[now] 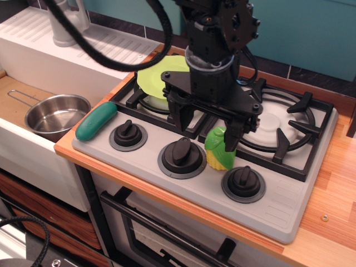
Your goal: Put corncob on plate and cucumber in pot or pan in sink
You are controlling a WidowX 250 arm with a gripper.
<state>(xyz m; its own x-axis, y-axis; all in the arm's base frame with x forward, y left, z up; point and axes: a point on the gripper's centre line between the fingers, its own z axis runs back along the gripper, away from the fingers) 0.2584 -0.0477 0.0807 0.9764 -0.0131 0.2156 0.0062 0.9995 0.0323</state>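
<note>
The corncob stands on the front of the grey stove top between two knobs, yellow kernels below green husk. My gripper hangs just over it, jaws wide open; the right fingertip is against the corncob's right side and the left finger is well apart from it. The lime-green plate lies on the back left burner, partly hidden behind my gripper. The dark green cucumber lies at the stove's left edge. The steel pot sits empty in the sink at the left.
Three black knobs line the stove front. The right burner grate is bare. A ribbed white drainboard and grey tap stand at the back left. A wooden counter lies to the right.
</note>
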